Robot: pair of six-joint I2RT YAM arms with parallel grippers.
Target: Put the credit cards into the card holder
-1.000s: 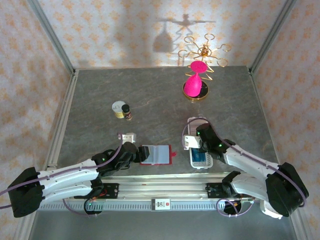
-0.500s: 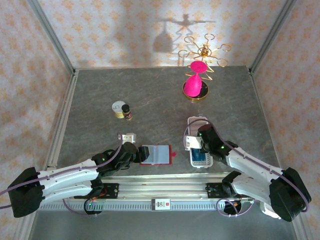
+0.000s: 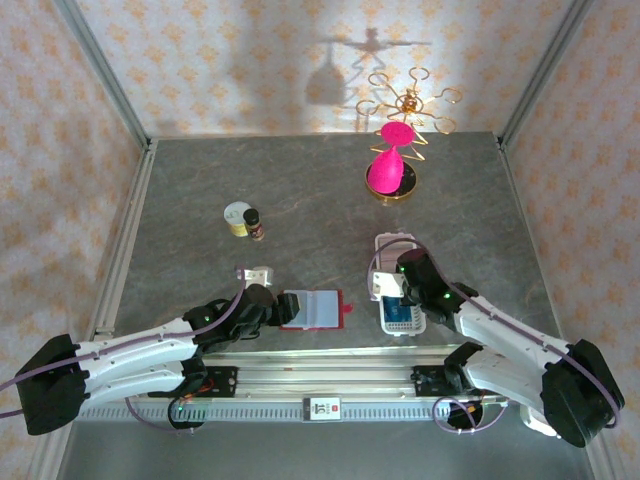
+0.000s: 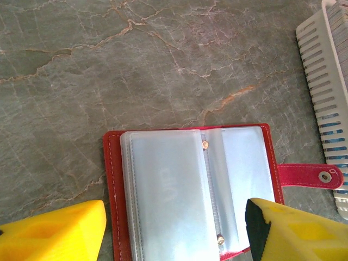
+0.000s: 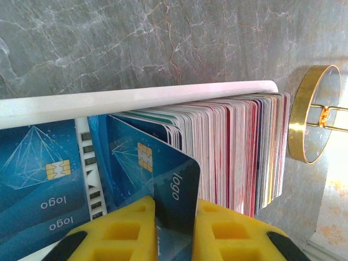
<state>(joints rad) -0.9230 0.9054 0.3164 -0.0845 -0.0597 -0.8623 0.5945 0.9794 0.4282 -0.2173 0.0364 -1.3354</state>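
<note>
The right gripper (image 5: 174,217) is closing on a blue credit card (image 5: 169,176) standing in the white tray (image 5: 136,98), and the open red card holder (image 3: 312,309) lies flat to its left, nearer the left gripper (image 4: 174,234), whose jaws stand wide apart.

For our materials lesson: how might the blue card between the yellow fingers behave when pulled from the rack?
The blue card looks bowed between the jaws of the right gripper, so probably springy, not rigid. Thin and glossy: likely light, possibly slippery.
</note>
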